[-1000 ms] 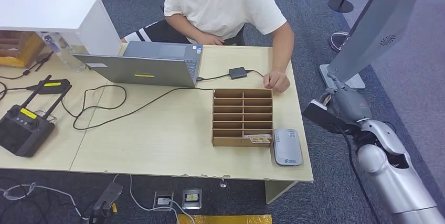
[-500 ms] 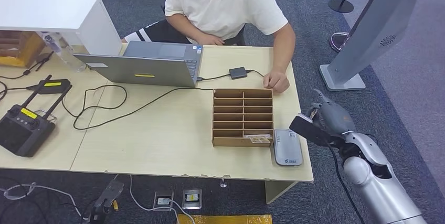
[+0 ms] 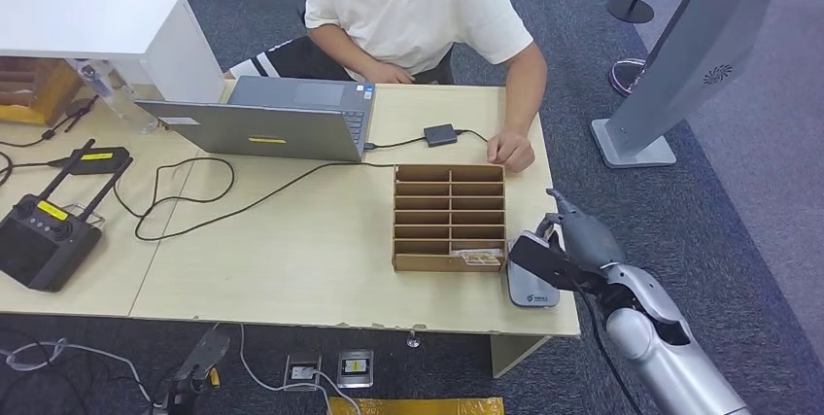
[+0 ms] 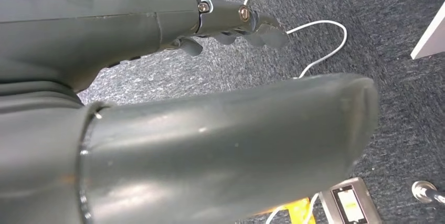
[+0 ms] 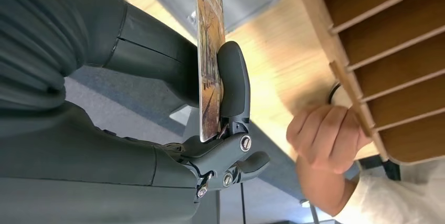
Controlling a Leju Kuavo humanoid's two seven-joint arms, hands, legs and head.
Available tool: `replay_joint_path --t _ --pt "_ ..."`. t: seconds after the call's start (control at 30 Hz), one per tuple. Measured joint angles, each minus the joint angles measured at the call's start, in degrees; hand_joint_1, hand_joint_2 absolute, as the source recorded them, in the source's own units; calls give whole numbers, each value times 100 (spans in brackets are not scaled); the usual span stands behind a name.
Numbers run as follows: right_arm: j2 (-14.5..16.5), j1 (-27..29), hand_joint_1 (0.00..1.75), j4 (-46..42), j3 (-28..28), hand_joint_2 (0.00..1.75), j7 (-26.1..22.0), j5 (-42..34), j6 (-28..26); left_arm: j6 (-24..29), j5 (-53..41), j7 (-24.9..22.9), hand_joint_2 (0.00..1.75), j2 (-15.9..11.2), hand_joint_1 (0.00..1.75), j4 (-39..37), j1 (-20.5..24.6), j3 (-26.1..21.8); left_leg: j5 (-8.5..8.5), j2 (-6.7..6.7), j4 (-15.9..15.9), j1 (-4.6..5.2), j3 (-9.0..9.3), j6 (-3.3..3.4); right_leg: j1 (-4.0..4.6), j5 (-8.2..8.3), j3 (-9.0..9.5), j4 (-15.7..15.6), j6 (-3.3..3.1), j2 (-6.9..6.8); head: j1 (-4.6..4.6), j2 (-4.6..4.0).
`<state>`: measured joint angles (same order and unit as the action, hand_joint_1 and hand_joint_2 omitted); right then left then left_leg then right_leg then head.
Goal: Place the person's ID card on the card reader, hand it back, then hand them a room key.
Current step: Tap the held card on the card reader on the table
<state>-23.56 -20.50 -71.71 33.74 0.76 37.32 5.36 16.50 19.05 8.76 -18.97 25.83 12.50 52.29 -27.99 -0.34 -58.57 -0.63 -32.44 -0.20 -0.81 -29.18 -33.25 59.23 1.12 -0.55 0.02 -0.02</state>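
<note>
Fingers [image 5: 233, 77] of the right hand [image 3: 573, 240] pinched the printed rectangular ID card [image 5: 209, 51] edge-on above the grey flat card reader [image 3: 531, 274]. Beside the reader stood the brown wooden slotted organiser [image 3: 449, 216] on the pale counter [image 3: 321, 240]. The left hand [image 4: 231, 22] hung with fingers loosely curled, holding nothing.

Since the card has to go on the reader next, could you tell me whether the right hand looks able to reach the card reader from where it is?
Probably yes. The right hand, pinching the ID card, hangs beside the grey card reader at the table's near right corner, and nothing lies between them.
</note>
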Motion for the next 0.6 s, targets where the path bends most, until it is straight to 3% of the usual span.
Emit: replay_joint_path --t 0.6 --pt "102 69 175 252 435 175 -150 -298 76 25 109 -4 0 -52 0 37 -49 4 0 0 0 0 0 0 0 0 0 0 0 1 1 0"
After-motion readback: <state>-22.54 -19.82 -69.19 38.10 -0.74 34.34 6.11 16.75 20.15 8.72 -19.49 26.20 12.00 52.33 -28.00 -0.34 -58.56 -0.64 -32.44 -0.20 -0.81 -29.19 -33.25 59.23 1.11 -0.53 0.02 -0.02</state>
